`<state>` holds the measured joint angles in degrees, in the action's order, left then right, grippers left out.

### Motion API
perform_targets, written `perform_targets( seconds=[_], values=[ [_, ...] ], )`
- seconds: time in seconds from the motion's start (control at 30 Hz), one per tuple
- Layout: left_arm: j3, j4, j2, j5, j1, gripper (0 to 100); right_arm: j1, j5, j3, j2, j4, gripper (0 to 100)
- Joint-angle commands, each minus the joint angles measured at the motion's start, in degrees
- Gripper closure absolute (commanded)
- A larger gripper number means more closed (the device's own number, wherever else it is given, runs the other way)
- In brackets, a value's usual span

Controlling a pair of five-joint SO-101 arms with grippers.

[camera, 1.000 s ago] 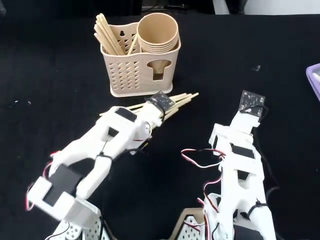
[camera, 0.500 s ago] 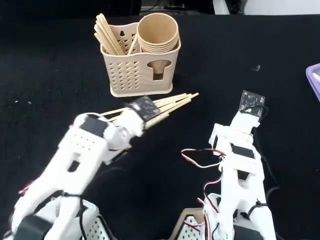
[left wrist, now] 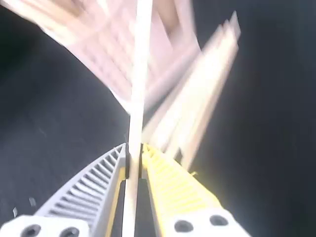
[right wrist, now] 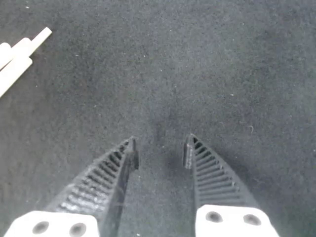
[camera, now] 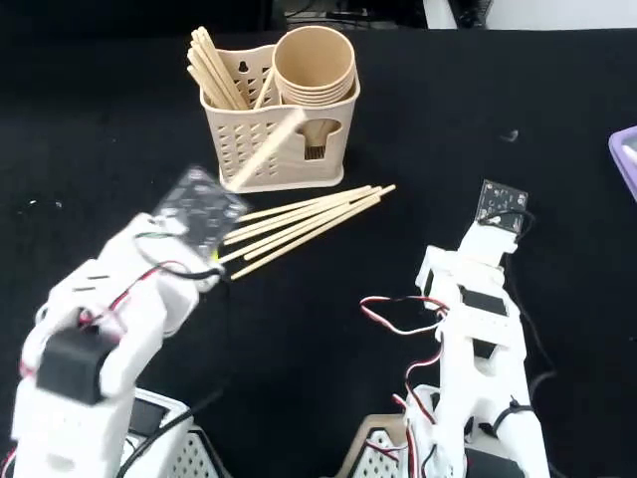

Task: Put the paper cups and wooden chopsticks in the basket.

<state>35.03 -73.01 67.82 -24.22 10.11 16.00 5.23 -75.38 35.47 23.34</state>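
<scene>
Left arm has lifted off the loose pile of pale wooden chopsticks (camera: 309, 214), where it sat low a second ago. It's now raised, wrist pulled back toward its base. Left gripper (left wrist: 134, 154) jaws clenched on a single wooden chopstick (left wrist: 140, 64), pulled out of the pile. In the high view that stick (camera: 265, 149) angles up across the front of the beige perforated plastic basket (camera: 239, 139), not in it yet. Stack of tan paper cups (camera: 314, 65) is already in the basket, with a bundle of chopsticks (camera: 214, 70) in the other compartment. The rest of the pile lies on the black desk (camera: 119, 129) just in front of the basket. Right gripper (right wrist: 160, 145) hasn't moved, jaws released, empty, over bare desk. Judgement: one pick done, drop-in next, several sticks left.
</scene>
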Motion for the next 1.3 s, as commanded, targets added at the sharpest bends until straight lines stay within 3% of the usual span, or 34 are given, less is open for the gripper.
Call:
perform_targets(
  seconds=[0.0, 0.1, 0.23, 0.43, 0.87, 1.1, 1.27],
  values=[
    [1.5, 22.9, 5.7, 14.6, -0.7, 97, 0.6, 0.6, 2.9, 1.5, -1.4, 83.9],
    [7.1, 41.8, 6.0, 21.6, -0.2, 97, 0.6, 0.5, 2.8, 1.5, -1.4, 83.9],
    [16.2, 64.8, 3.8, 24.6, -0.1, 97, 0.6, 0.3, 2.8, 1.5, -1.4, 83.9],
    [18.0, 82.8, -6.6, 25.0, -0.2, 97, 0.5, 0.3, 2.9, 1.5, -1.4, 83.9],
    [-6.5, 84.8, -40.6, 28.2, -0.7, 97, 0.5, 0.3, 2.9, 1.5, -1.4, 83.9],
    [-7.0, 84.7, -46.3, 28.7, -0.7, 96, 0.5, 0.3, 3.1, 1.5, -1.4, 83.9],
    [-5.5, 84.7, -46.6, 28.7, -1.7, 89, 0.5, 0.3, 3.1, 1.5, -1.4, 83.9]
  ],
)
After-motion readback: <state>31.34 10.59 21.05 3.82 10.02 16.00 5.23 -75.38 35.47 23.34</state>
